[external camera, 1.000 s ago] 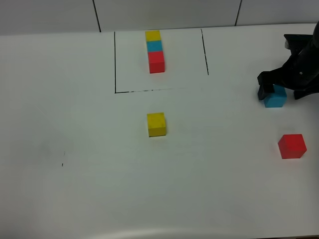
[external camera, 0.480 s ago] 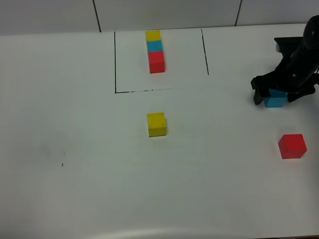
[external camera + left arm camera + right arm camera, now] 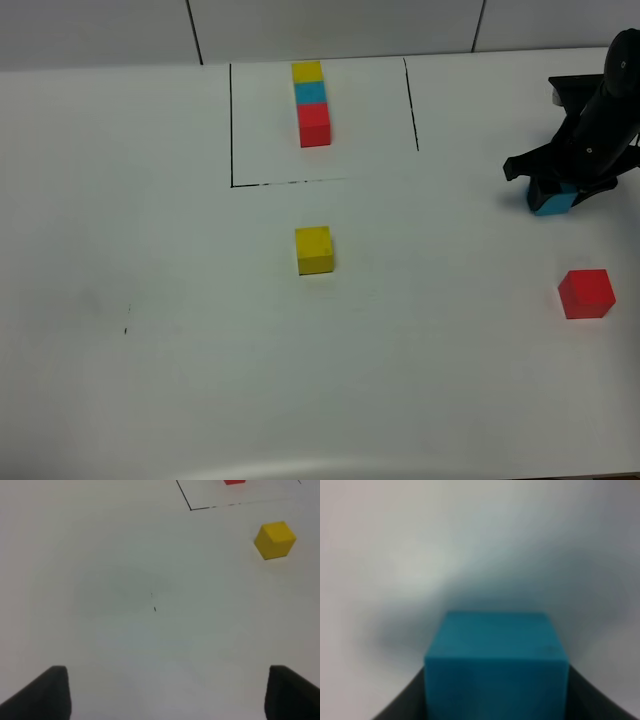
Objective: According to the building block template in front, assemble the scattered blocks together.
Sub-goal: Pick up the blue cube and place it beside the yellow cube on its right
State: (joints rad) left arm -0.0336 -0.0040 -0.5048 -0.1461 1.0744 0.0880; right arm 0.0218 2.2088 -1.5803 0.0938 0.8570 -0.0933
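the white table (image 3: 150, 380) carries everything. at its far side a black outline (image 3: 231, 130) frames the template (image 3: 312, 103), a joined row of three small cubes: yellow farthest, cyan-blue in the middle, red nearest.

the right gripper (image 3: 553, 192) is at the right edge of the table, well apart from the template. its jaws are pressed in on the cyan-blue block (image 3: 550, 204); the right wrist view shows the block filling the gap, with a dark finger against each flank. whether the block has left the table cannot be told. the left gripper (image 3: 165, 695) has its jaws spread wide with nothing between them, above bare table on the left.

of the loose cubes, the yellow block (image 3: 314, 249) sits near the middle of the table, just in front of the outline's near edge and in line with the template row. the red block (image 3: 586, 294) lies to the right, nearer than the cyan-blue one and apart from it.

the step in hand looks like the pickup of the middle cube, so the assembly is at an early stage and no two loose cubes touch. the next move probably calls for lifting the cyan-blue block and carrying it left across the table to the near face of the yellow block, squared and flush to it, so that the order matches the template. the red block would then go on the near side.
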